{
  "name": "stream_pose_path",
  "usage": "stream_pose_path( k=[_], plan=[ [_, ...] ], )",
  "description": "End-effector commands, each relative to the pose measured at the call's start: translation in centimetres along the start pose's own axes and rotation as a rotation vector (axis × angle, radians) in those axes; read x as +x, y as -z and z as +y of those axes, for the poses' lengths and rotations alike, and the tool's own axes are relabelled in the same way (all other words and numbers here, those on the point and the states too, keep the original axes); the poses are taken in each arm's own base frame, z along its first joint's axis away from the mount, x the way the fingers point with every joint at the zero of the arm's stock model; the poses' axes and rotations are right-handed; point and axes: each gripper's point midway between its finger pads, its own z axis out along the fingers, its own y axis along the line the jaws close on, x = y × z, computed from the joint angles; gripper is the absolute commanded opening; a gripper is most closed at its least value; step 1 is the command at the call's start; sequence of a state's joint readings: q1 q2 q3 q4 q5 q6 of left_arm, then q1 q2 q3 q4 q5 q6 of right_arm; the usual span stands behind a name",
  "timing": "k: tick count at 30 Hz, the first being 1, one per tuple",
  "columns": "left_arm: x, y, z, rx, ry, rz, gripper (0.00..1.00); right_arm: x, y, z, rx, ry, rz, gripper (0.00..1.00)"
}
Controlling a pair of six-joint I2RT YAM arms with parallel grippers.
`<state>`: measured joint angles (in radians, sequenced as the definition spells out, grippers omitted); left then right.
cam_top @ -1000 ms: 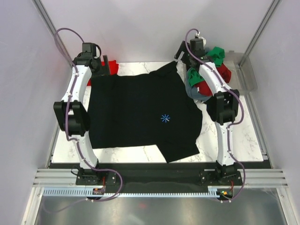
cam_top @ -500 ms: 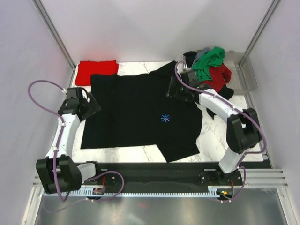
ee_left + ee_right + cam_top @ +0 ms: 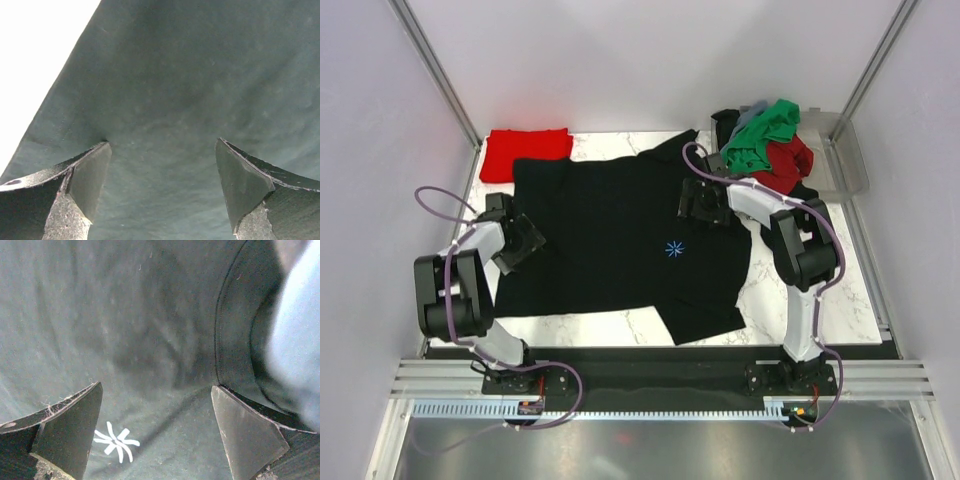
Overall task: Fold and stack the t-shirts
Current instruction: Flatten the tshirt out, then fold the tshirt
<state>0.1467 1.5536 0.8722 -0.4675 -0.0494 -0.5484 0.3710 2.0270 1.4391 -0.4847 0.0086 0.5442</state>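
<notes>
On the marble bench the large black t-shirt lies spread flat, front up, with one sleeve reaching toward the near edge. At the far right corner a heap of t-shirts, green on top with red and black beneath, sits just beside its shoulder. A folded red t-shirt lies at the far left corner. The left pincer is low over the black shirt's left edge, fingers apart. The right pincer, fingers also apart, is over the chest near the small blue mark.
</notes>
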Motion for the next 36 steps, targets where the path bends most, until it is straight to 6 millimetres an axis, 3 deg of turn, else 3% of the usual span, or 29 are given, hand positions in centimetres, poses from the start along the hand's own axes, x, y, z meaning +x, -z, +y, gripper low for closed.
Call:
stream_pose_path(
  k=[1, 2, 3, 5, 6, 7, 9, 10, 12, 14, 15, 16, 18, 19, 20, 21, 22, 23, 24, 25, 26, 27, 30, 31, 36],
  plan=[
    [-4.4, -1.5, -1.2, 0.005, 0.087, -0.078, 0.93, -0.7, -4.2, -2.0, 0.062, -0.015, 0.044, 0.98],
    [-4.2, -2.9, -0.9, -0.015, 0.098, -0.048, 0.94, -1.2, -4.7, -2.3, 0.067, -0.025, 0.046, 0.98],
    [-5.7, -3.0, -1.5, -0.006, 0.106, -0.067, 0.93, -1.5, -5.1, -2.4, 0.075, -0.03, 0.056, 0.98],
    [-6.2, -4.5, -1.8, -0.016, 0.1, -0.042, 0.93, -3.7, -6.1, -1.9, 0.072, -0.034, 0.033, 0.98],
    [-8.1, -4.4, -2.7, -0.001, 0.097, -0.068, 0.92, -4.0, -6.2, -1.9, 0.08, -0.035, 0.044, 0.98],
    [-8.7, -4.5, -3.0, -0.003, 0.091, -0.071, 0.92, -5.6, -6.4, -1.0, 0.063, -0.034, 0.019, 0.98],
    [-10.5, -3.5, -3.9, 0.014, 0.078, -0.093, 0.92, -6.8, -5.9, -0.2, 0.045, -0.026, 0.01, 0.98],
    [-10.8, -3.0, -4.2, 0.021, 0.074, -0.1, 0.91, -8.2, -4.9, 0.8, 0.016, -0.021, -0.025, 0.98],
    [-11.3, -0.7, -4.5, 0.05, 0.077, -0.125, 0.91, -9.0, -3.6, 1.7, -0.024, -0.017, -0.042, 0.98],
    [-11.2, 1.3, -4.5, 0.07, 0.085, -0.154, 0.92, -10.0, -1.1, 3.1, -0.078, -0.002, -0.074, 0.98],
    [-10.0, 1.6, -3.8, 0.059, 0.085, -0.145, 0.92, -10.2, -0.1, 3.6, -0.095, 0.013, -0.085, 0.98],
    [-10.4, 4.2, -3.7, 0.083, 0.09, -0.199, 0.93, -10.7, 2.0, 4.3, -0.119, 0.024, -0.114, 0.98],
    [-8.9, 5.4, -1.7, 0.051, 0.111, -0.217, 0.94, -10.6, 4.1, 5.0, -0.129, 0.048, -0.135, 0.98],
    [-8.7, 7.4, -1.1, 0.057, 0.149, -0.26, 0.94, -10.4, 6.4, 5.1, -0.135, 0.052, -0.159, 0.98],
    [-8.5, 8.4, -0.1, 0.039, 0.182, -0.292, 0.94, -9.6, 7.4, 5.6, -0.137, 0.069, -0.165, 0.98],
    [-6.8, 8.1, 1.3, 0.021, 0.212, -0.279, 0.95, -9.2, 8.3, 5.4, -0.117, 0.072, -0.179, 0.98],
    [-6.1, 8.4, 1.9, 0.019, 0.239, -0.293, 0.95, -7.7, 9.8, 4.9, -0.112, 0.073, -0.177, 0.98],
    [-6.1, 10.1, 2.5, 0.041, 0.294, -0.35, 0.95, -6.5, 10.3, 4.9, -0.097, 0.081, -0.177, 0.98],
    [-4.4, 9.3, 3.6, 0.02, 0.315, -0.329, 0.95, -3.8, 9.5, 3.2, -0.049, 0.077, -0.133, 0.98],
    [-4.0, 9.6, 3.9, 0.025, 0.355, -0.342, 0.95, -3.1, 11.3, 3.2, -0.065, 0.058, -0.155, 0.98],
    [-3.6, 10.2, 4.3, 0.037, 0.382, -0.366, 0.95, -1.6, 11.5, 3.0, -0.066, 0.055, -0.142, 0.98],
    [-2.4, 9.5, 5.1, 0.018, 0.405, -0.353, 0.95, -0.5, 11.7, 2.6, -0.069, 0.048, -0.136, 0.98],
    [-0.6, 8.9, 6.7, -0.019, 0.488, -0.352, 0.92, 5.7, 11.4, -0.4, -0.052, 0.035, -0.057, 0.98],
    [-0.3, 8.6, 7.1, -0.029, 0.512, -0.352, 0.91, 6.2, 12.4, -0.5, -0.077, 0.029, -0.067, 0.98],
    [0.4, 6.6, 8.7, -0.056, 0.563, -0.345, 0.89, 10.4, 13.8, -2.8, -0.084, 0.026, -0.033, 0.98]
  ],
)
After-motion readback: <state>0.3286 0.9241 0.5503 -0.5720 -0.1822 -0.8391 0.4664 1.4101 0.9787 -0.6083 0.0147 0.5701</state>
